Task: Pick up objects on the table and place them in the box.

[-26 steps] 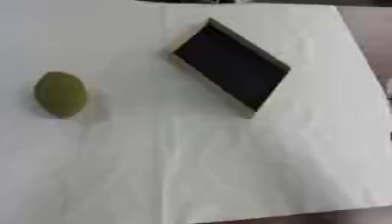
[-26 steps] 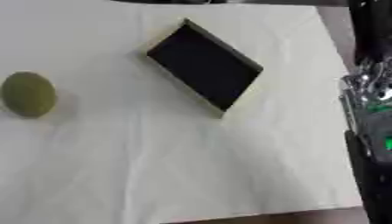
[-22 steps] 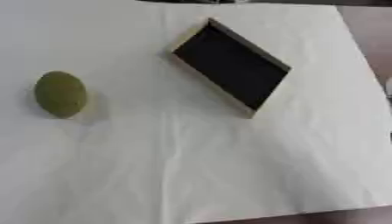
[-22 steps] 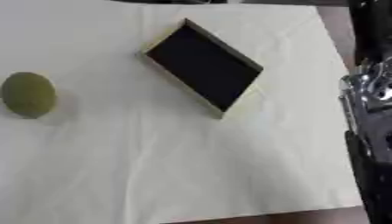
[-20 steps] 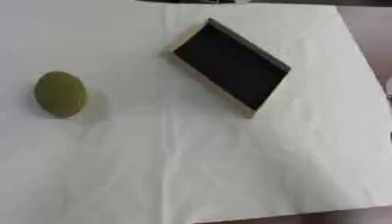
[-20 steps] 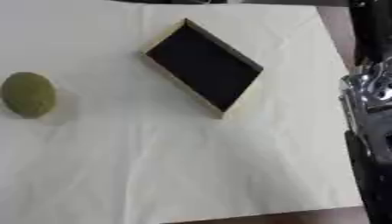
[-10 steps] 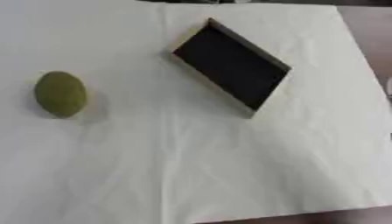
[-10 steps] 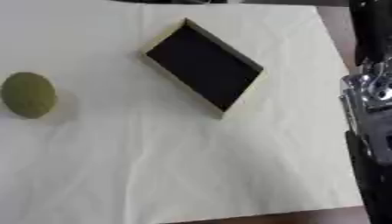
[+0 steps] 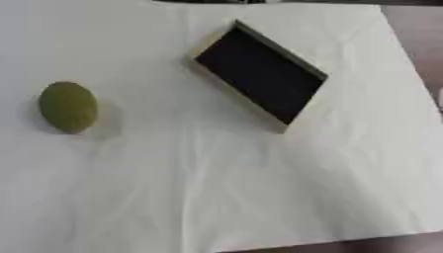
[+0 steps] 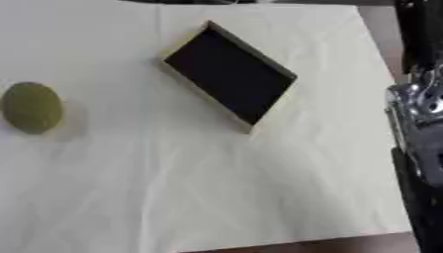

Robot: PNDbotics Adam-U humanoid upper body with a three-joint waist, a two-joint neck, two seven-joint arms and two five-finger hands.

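A green oval object (image 9: 67,106) lies on the white cloth at the left. The box (image 9: 259,76), shallow with a black inside and a tan rim, sits turned at an angle in the upper middle, with nothing inside it that I can see. Black and silver parts of my right arm and hand (image 10: 419,113) run down the right edge of the right eye view, well apart from the box and the green object. My left hand shows in neither view.
The white cloth (image 9: 216,197) covers the table and is creased. Its front edge and a brown strip (image 10: 329,244) show at the bottom. The cloth's right edge lies close to my right arm.
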